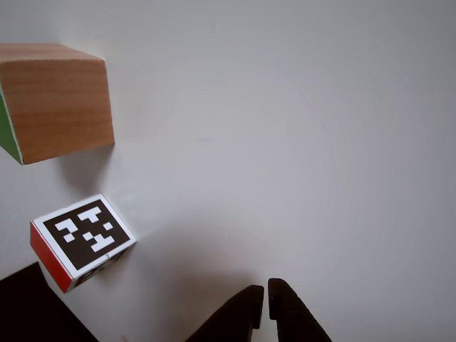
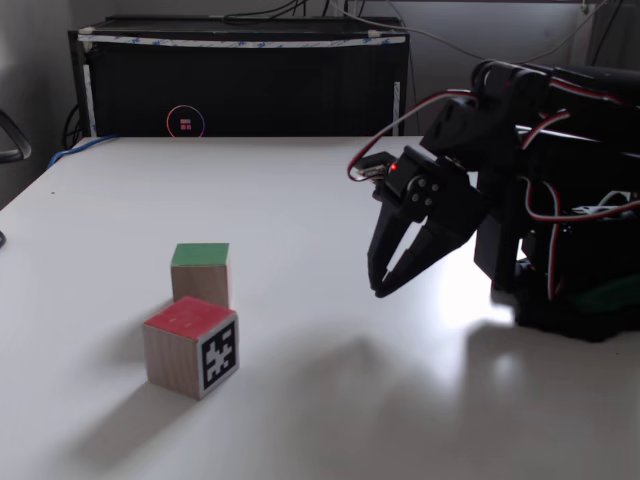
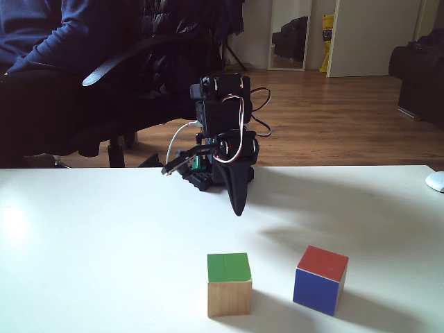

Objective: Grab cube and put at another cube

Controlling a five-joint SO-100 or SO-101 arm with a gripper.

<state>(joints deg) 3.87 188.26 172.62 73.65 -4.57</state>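
The cube (image 2: 200, 272) is light-brown wood with a green top and stands on the white table (image 2: 330, 200). It also shows in the other view, cube (image 1: 57, 100), and in a fixed view, cube (image 3: 229, 284). Just beside it, with a small gap, stands another cube (image 2: 190, 347) with a red top and a black-and-white marker face. The same another cube (image 1: 82, 239) shows its marker, and another cube (image 3: 320, 279) shows a blue side. My gripper (image 2: 380, 290) hangs a little above the table, well to the right of both, shut and holding nothing. Its fingertips (image 1: 249, 303) rise from the bottom edge.
A black box (image 2: 240, 80) stands along the table's far edge. The arm's base (image 2: 570, 290) sits at the right. A person in an office chair (image 3: 104, 69) is behind the table, and a white mouse (image 3: 436, 182) lies at its right edge.
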